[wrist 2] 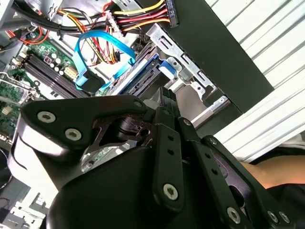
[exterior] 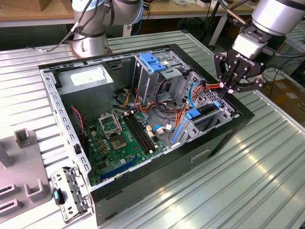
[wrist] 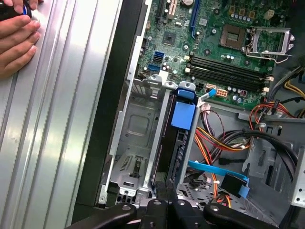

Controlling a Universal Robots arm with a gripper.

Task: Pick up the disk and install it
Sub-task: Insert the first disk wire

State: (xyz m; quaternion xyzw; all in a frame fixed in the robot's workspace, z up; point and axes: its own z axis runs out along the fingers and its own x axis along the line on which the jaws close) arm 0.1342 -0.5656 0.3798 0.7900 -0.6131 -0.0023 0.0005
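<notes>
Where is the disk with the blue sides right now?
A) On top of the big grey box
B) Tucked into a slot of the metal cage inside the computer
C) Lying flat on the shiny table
B: the disk stands on edge in a slot of the metal cage inside the computer case, and the gripper is right above that corner.
</notes>
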